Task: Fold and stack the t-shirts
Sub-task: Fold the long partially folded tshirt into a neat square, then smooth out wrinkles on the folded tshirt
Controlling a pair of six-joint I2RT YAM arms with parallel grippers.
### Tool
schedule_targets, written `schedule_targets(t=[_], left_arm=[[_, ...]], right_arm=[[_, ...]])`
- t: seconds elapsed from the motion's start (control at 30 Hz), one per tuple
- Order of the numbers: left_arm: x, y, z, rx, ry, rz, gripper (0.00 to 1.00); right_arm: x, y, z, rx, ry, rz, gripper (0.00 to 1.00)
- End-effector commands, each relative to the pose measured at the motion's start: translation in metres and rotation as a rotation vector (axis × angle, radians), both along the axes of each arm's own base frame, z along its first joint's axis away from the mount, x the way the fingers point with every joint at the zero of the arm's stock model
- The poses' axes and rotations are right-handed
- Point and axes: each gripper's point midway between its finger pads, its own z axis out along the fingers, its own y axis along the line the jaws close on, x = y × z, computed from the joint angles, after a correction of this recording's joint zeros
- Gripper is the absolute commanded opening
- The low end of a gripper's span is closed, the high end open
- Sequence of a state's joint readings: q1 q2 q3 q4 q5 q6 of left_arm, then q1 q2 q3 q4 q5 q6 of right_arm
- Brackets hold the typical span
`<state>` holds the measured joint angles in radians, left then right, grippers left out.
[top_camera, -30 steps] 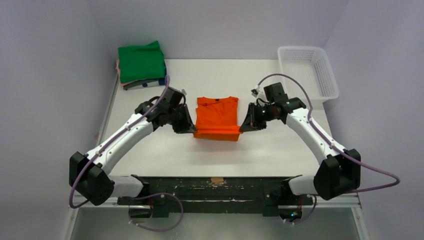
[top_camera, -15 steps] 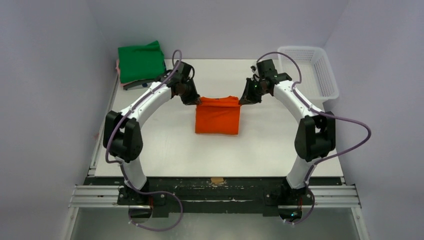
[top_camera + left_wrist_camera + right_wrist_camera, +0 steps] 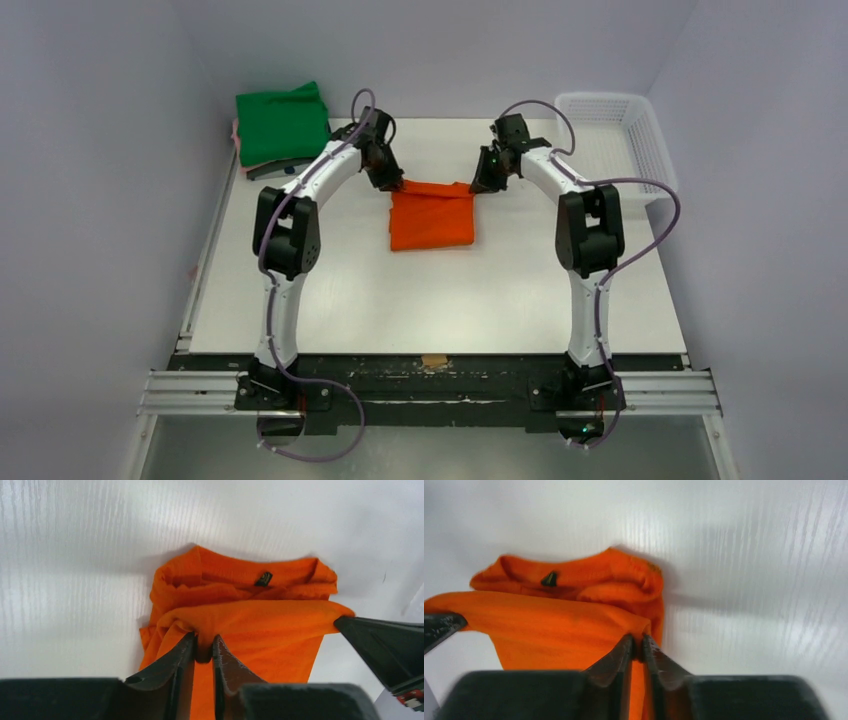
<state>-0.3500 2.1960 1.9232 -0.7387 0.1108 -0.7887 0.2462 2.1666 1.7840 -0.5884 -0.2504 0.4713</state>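
We have the left gripper (image 3: 204, 645) and right gripper (image 3: 638, 644) each pinched narrow on a far corner of the orange t-shirt (image 3: 432, 218), which lies left of the basket (image 3: 640, 150) — the green-topped stack (image 3: 283, 125) sits farther left. If one claw lets go late or snags cloth, we judge the fold could drag askew. Only the wrist views show the collar (image 3: 250, 577) bunched under the held layer — only the overhead shows the stack.

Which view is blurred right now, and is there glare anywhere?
Right wrist: soft, with the orange t-shirt and right gripper smeared. Left wrist: sharp, with the neck label crisp and a streaky sheen on the table. Top external: even light, no glare.
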Motion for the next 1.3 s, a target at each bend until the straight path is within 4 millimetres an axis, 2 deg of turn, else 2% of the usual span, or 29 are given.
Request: schedule_targets(t=[0.0,0.07,0.1,0.17,0.2,0.23,0.33,0.4,0.5,0.53,0.63,0.7,0.87,1.0,1.13,1.2,1.27], left_arm=[[0.028,0.015,-0.007,0.041,0.0,0.026,0.34],[0.034,0.013,0.0,0.024,-0.004,0.012,0.62],[0.034,0.012,0.008,0.019,-0.013,0.002,0.71],[0.032,0.014,0.024,0.016,-0.04,0.004,0.87],[0.028,0.015,0.034,0.009,-0.057,0.006,0.9],[0.022,0.017,0.041,0.006,-0.066,0.01,0.92],[-0.002,0.025,0.059,0.004,-0.086,0.019,0.99],[-0.02,0.034,0.068,0.017,-0.091,0.034,1.0],[-0.041,0.046,0.081,0.031,-0.106,0.059,1.0],[-0.044,0.042,0.091,-0.004,-0.136,0.049,1.0],[-0.048,0.021,0.094,-0.126,-0.163,-0.012,1.0],[-0.046,0.002,0.092,-0.216,-0.163,-0.07,1.0],[-0.03,-0.029,0.062,-0.34,-0.085,-0.13,1.0],[-0.013,-0.037,0.021,-0.349,-0.006,-0.108,1.0],[-0.001,-0.029,-0.022,-0.267,0.067,-0.052,1.0],[-0.001,-0.023,-0.035,-0.226,0.098,-0.029,1.0],[-0.001,-0.019,-0.041,-0.199,0.108,-0.016,1.0]], right_arm=[[0.046,-0.011,-0.011,-0.028,-0.092,-0.043,0.29],[0.053,-0.005,-0.006,-0.01,-0.096,-0.027,0.49],[0.055,-0.004,0.002,-0.006,-0.107,-0.021,0.56],[0.055,-0.006,0.024,-0.009,-0.147,-0.021,0.62],[0.05,-0.008,0.032,-0.013,-0.156,-0.022,0.63],[0.046,-0.01,0.045,-0.011,-0.179,-0.023,0.64],[0.012,-0.012,0.06,0.006,-0.176,0.012,0.66],[-0.017,0.004,0.079,0.113,-0.188,0.085,0.68],[-0.057,0.033,0.093,0.277,-0.183,0.208,0.7],[-0.068,0.043,0.098,0.328,-0.186,0.253,0.7],[-0.095,0.077,0.108,0.46,-0.188,0.381,0.72],[-0.104,0.093,0.108,0.506,-0.186,0.43,0.72],[-0.107,0.11,0.084,0.576,-0.136,0.473,0.71],[-0.104,0.105,0.035,0.523,-0.051,0.431,0.71],[-0.102,0.089,-0.029,0.432,0.038,0.364,0.7],[-0.106,0.081,-0.054,0.41,0.089,0.346,0.69],[-0.11,0.075,-0.071,0.398,0.125,0.333,0.69]])
